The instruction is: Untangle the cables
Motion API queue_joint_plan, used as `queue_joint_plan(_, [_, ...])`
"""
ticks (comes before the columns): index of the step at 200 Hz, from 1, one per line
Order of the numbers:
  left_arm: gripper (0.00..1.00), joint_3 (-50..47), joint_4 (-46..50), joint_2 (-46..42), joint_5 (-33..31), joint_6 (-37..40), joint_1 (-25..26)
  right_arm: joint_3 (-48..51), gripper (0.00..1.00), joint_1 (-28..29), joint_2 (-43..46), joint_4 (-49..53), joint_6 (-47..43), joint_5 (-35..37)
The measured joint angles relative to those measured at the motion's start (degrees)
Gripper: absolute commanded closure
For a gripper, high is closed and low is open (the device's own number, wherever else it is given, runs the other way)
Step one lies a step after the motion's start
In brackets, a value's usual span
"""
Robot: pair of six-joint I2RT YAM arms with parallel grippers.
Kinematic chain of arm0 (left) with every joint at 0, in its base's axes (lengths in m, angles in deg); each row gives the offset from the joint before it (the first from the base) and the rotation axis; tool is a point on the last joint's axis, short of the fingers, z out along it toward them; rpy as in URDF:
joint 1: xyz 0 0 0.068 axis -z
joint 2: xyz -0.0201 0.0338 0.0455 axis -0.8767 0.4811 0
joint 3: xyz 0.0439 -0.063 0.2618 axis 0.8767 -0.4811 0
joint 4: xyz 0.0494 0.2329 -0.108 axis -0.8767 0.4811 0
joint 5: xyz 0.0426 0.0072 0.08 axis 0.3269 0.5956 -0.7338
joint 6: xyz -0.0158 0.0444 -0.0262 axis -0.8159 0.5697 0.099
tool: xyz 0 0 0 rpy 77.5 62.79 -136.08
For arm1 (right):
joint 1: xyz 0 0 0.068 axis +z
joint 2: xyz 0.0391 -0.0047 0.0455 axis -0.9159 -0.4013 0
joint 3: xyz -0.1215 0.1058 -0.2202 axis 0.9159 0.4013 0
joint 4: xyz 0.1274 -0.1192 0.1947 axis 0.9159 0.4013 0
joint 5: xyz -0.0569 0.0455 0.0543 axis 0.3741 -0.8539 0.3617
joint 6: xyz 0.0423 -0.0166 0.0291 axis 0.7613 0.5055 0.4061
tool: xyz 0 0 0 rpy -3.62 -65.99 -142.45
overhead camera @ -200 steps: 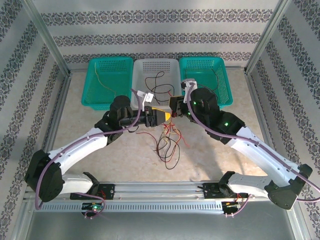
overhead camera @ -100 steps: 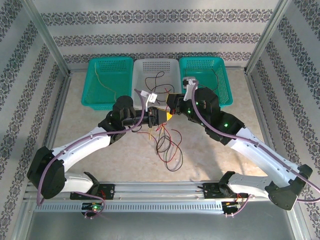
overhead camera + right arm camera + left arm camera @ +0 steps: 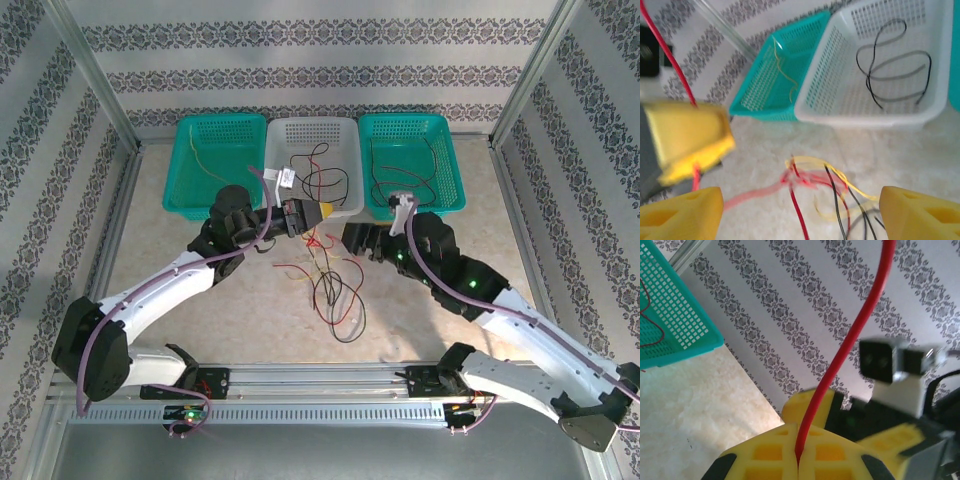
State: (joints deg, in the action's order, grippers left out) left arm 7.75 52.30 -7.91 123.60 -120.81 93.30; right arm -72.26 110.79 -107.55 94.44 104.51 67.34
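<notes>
Walls: pale wallpaper with grey floral stripes, on three sides. Desk: beige mottled top. Frame posts: bare aluminium, slanting at the rear corners. Light: soft, even.

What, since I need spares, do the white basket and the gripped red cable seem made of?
The white basket: probably moulded plastic, matte, its walls a grid of holes. The red cable: seemingly smooth plastic-sheathed wire, faintly glossy, bending softly.
</notes>
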Motion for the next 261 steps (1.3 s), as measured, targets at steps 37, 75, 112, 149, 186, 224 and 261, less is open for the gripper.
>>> queue_joint_plan(37, [1.0, 0.02, 0.85, -0.09, 1.79, -0.15, -0.31, 1.81, 0.24, 3.65, -4.63, 1.01, 1.22, -4.72])
queue_joint_plan(75, [1.0, 0.33, 4.5, -1.09, 2.84, 0.85, -0.31, 1.81, 0.26, 4.52, -5.88, 2.27, 1.36, -4.07])
queue_joint_plan(112, [1.0, 0.66, 6.08, -2.89, 3.04, 1.44, -0.31, 1.46, 0.28, 4.52, -6.4, 2.12, 0.76, -5.2])
queue_joint_plan(149, [1.0, 1.95, 6.99, -3.17, 3.1, 1.88, -0.33, 1.07, 0.67, 4.44, -9.33, 2.27, -1.01, -6.21])
queue_joint_plan(186, [1.0, 3.06, 9.18, -3.78, 4.22, 2.14, -2.08, 1.84, 1.0, 3.15, -7.74, 1.62, -0.28, -5.55])
queue_joint_plan(224, [1.0, 3.04, 19.12, -12.52, -2.16, 3.23, -12.17, 9.49, 1.0, -7.69, 3.37, 0.7, 3.23, -4.59])
queue_joint_plan(261, [1.0, 4.44, 32.44, -20.52, -13.2, 6.34, -19.21, 15.1, 1.0, -15.93, 11.72, 0.74, 6.36, -6.91])
